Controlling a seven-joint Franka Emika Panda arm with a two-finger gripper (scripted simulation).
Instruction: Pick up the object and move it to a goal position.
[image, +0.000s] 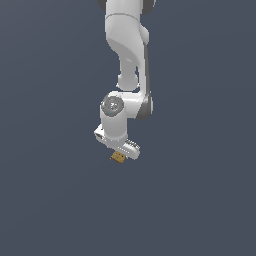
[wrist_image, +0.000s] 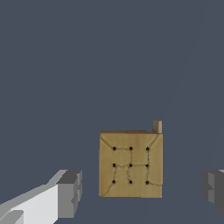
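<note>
The object (image: 118, 157) is a small flat tan-brown square lying on the dark grey floor, just under the white hand of the arm. In the wrist view the object (wrist_image: 130, 164) shows a dotted grid on its top face and lies between the two grey fingertips. My gripper (wrist_image: 142, 190) is open, with a clear gap between the block and each finger. One finger (wrist_image: 70, 192) stands on one side of it and the other finger (wrist_image: 214, 188) on the opposite side. In the exterior view the gripper (image: 122, 153) is low over the block, and its fingers are mostly hidden by the hand.
The white arm (image: 127, 55) comes down from the top of the exterior view. A plain dark grey floor (image: 200, 200) surrounds the block on all sides. No goal marker shows in either view.
</note>
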